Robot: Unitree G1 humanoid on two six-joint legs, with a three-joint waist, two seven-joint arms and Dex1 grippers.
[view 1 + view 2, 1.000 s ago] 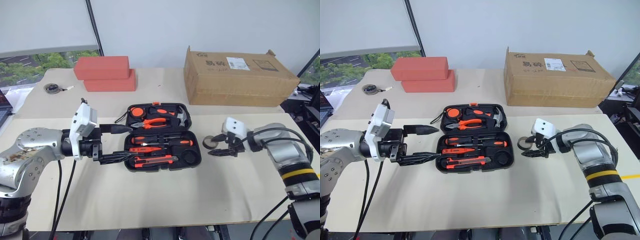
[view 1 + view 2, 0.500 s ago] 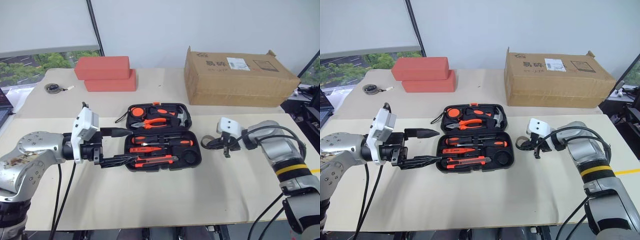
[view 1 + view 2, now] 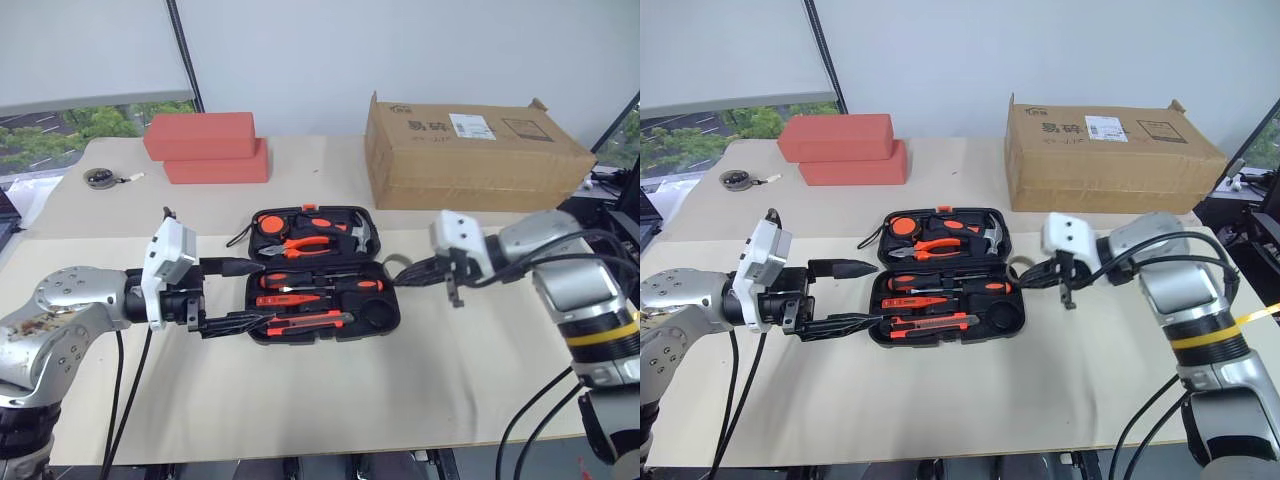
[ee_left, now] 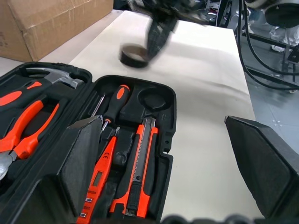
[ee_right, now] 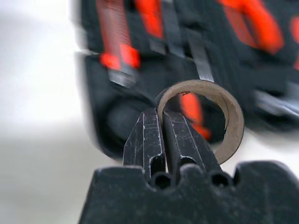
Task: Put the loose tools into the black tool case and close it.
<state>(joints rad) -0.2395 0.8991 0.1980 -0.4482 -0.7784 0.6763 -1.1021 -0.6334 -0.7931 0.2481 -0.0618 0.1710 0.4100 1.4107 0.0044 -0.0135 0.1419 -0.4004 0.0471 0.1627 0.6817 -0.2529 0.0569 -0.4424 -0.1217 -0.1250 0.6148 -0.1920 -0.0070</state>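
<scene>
Far left at the back of the table lies a small round object [image 3: 101, 177] with a cord, and just to its right two red blocks [image 3: 204, 146] sit stacked. Nearer to me, the left gripper [image 3: 240, 293] points across toward the middle with its two black fingers spread wide, one above the near-left corner of the case and one low along its front edge, gripping nothing.

In the middle the black tool case [image 3: 385, 322] lies open and flat. Its rear half holds the orange-handled pliers [image 3: 312, 242] and the hammer [image 3: 364, 233]. Its front half holds a black-and-orange screwdriver [image 3: 322, 280], the slim orange tester screwdriver [image 3: 288, 299] and the utility knife [image 3: 312, 320], each in its recess; a round recess [image 4: 152, 98] at the right end of that half is bare.

Just right of the case, the right gripper [image 5: 162, 123] hangs above the table with its jaws pressed together on the wall of the small tape roll [image 5: 232, 128], one finger inside the ring and one outside, the roll lifted close beside the case's right edge. Behind, at the back right, stands the cardboard box [image 3: 470, 150].
</scene>
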